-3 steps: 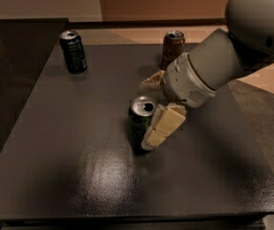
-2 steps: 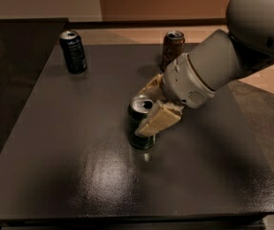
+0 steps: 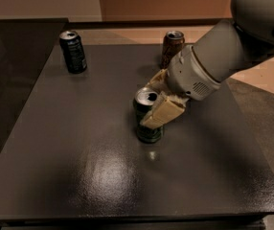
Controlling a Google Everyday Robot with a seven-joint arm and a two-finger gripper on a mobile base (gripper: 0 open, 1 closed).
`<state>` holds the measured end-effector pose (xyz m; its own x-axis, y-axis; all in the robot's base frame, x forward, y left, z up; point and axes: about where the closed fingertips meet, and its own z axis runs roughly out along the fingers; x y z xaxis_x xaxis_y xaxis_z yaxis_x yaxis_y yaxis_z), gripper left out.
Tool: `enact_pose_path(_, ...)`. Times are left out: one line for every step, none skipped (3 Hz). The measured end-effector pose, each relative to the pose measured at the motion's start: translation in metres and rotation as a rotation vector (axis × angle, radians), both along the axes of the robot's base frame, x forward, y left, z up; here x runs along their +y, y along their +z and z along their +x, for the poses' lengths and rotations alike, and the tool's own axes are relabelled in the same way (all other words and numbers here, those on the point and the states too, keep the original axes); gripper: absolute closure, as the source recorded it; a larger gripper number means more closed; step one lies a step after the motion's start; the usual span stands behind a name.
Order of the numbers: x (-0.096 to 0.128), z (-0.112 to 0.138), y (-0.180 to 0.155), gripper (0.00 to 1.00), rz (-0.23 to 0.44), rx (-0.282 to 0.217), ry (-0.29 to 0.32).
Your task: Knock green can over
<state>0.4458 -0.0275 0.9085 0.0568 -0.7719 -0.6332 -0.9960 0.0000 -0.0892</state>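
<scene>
Dark green aluminium with a silver top: the green can [image 3: 149, 131] stands upright near the middle of the table [image 3: 79, 143], a little toward the right edge and well apart from every corner. The gripper [image 3: 152, 102] comes in from the right edge on its grey arm [image 3: 223, 51] and sits right at the can. Its tan fingers [image 3: 162, 113] are closing. One slants across the can's near right side, the other shows behind the rim, and the can's top is visible between them. Whether either finger presses on the metal, I cannot tell.

A drink can like this is likely light if empty and stiff enough to take a push without harm, though its thin wall would dent under a hard squeeze. Its smooth side and the glossy tabletop suggest it may slide rather than tip if pushed low. It needs no real hold. The best place to act is high on the body, just under the rim, with a sideways shove toward open table. Once down it will probably roll, and there is bare surface toward the near and left edges for that.

Two other cans stand clear of the work: a dark navy can [image 3: 73, 51] by the far left corner, and a brown can [image 3: 172, 47] at the far edge, just behind the arm.
</scene>
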Motion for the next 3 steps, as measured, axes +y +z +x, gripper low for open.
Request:
enact_pose_path(-0.019, 0.014, 0.007, 1.00, -0.107, 0.030, -0.053)
enact_pose_path(-0.034, 0.024, 0.009, 1.00, -0.252, 0.051, -0.099)
enact_pose_path(-0.042, 0.028, 0.010, 1.00, -0.400, 0.040, -0.123)
